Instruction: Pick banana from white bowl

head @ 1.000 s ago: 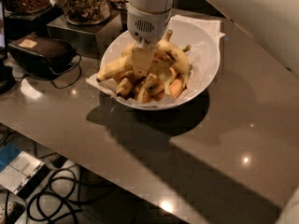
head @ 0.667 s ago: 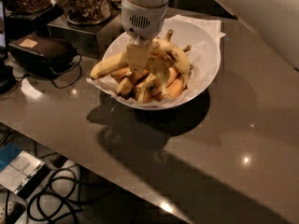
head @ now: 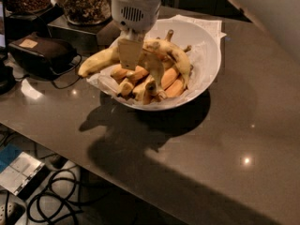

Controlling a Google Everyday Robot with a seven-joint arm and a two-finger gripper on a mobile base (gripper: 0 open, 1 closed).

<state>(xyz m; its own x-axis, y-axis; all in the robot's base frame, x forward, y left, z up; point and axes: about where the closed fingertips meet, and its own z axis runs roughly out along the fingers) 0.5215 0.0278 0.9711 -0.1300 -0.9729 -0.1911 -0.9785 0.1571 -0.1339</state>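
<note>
The white bowl (head: 206, 74) stands on the dark table, lined with crumpled white paper and holding several bananas. My gripper (head: 136, 59) hangs over the bowl's left half, with a pale finger (head: 129, 54) pointing down. It is shut on the long pale yellow banana (head: 98, 62), which sticks out to the left past the bowl's rim and is raised above the pile. A long brown-blotched banana (head: 177, 56) and short orange-yellow ones (head: 169, 78) lie in the bowl under and to the right of the gripper.
A black device with a cable (head: 40, 55) lies left of the bowl. Glass jars of food (head: 84, 1) stand behind it on a dark stand. The table's front edge runs diagonally at lower left, with cables on the floor (head: 56, 200). The white arm (head: 267, 13) crosses the upper right.
My gripper has risen a little over the bowl, and the pale banana has come up with it, its free end now lifted off the bowl's left rim.
</note>
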